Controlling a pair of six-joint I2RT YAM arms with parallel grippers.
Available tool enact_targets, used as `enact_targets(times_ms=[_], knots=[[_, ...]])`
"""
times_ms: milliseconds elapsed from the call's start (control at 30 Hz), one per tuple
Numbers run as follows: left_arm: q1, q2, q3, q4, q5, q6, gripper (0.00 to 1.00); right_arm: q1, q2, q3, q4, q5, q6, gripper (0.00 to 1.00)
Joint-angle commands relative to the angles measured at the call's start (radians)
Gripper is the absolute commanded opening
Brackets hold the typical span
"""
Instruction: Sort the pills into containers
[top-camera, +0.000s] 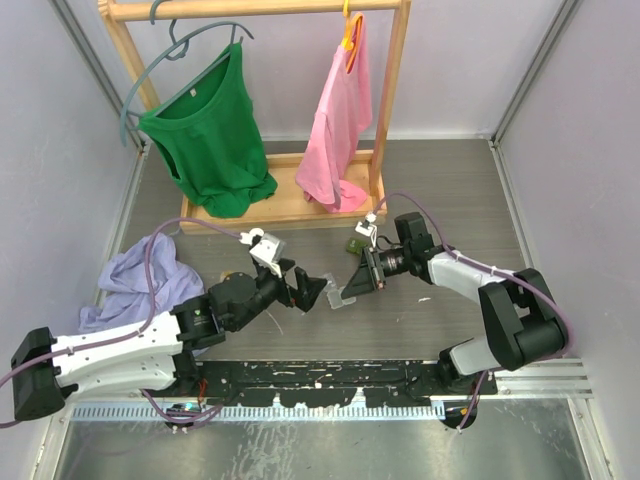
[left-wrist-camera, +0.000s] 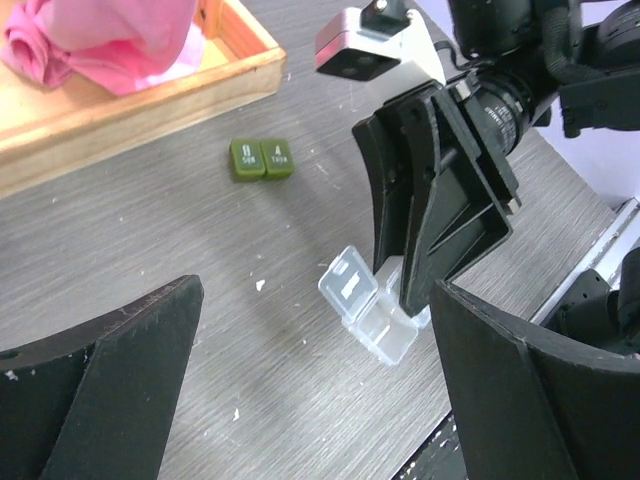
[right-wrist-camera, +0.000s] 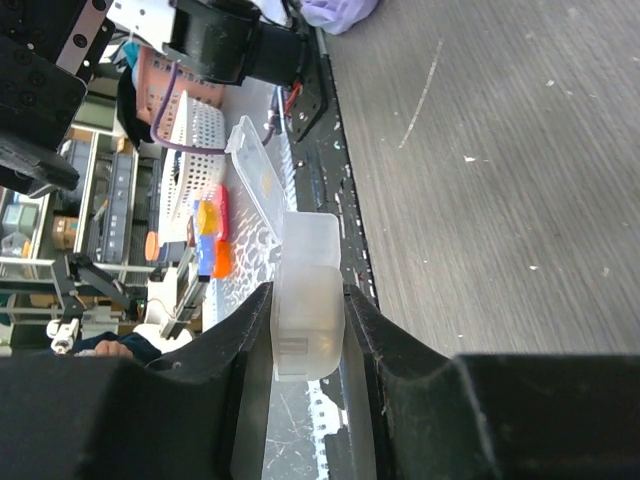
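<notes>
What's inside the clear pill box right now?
One lid stands open on the clear pill box; the compartments showing look empty, no pill visible. Fingers of the right gripper cover one end, so that part is unseen.

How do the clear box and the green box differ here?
The clear box is colourless with one lid flipped up; the green box is dark, lids shut. The clear box is clamped by the right gripper; the green box lies free. Both are small, with side-by-side compartments.
</notes>
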Motion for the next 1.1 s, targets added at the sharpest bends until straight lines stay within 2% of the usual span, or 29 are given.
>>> enact_targets(times_ms=[0,333,1067], knots=[[0.026,-0.05,-0.044,0.039,0.012,-0.082,0.98,-0.023,0.014,-0.009,0.013,0.043,-0.031,0.01],[0.077,-0.063,-0.111,0.048,0.065,-0.184,0.98,-0.052,0.053,0.012,-0.088,0.139,-0.13,0.01],[0.093,0.023,-0.138,0.094,0.08,-0.201,0.98,-0.101,0.125,0.038,-0.151,0.23,-0.159,0.1]])
